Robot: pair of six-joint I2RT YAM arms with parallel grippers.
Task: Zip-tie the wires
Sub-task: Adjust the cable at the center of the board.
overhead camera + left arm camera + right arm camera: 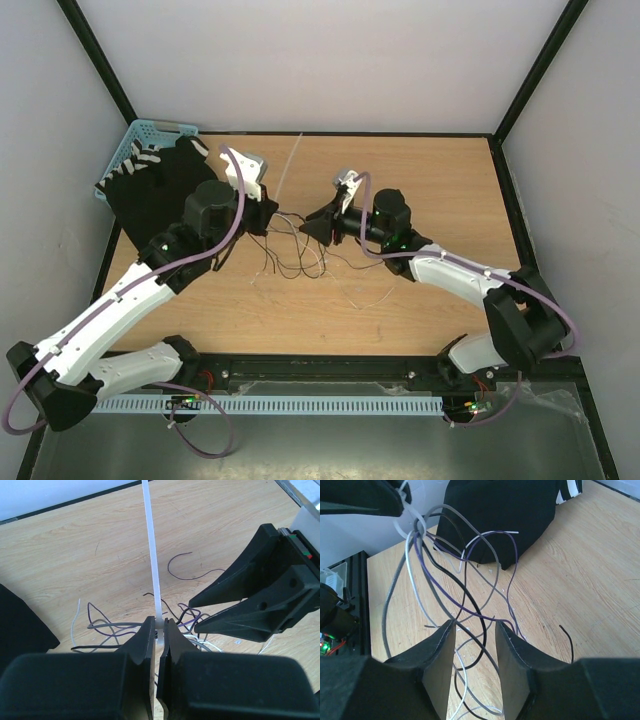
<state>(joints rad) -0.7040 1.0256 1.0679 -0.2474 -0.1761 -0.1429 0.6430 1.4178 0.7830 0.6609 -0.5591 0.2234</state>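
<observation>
Two end effectors hover well above the wooden counter (440,180). The left end effector (159,626) pinches the thin white plastic zip tie (152,555), its long axis running straight away from the jaws. The tangle of fine black, grey and purple wires (465,595) trails from it between the right end effector's (474,630) half-spread, unclamped fingers.

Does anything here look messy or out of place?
One short wire lies alone on the table, apart from the tangled wires, and a black cloth lies half over the blue basket.
</observation>
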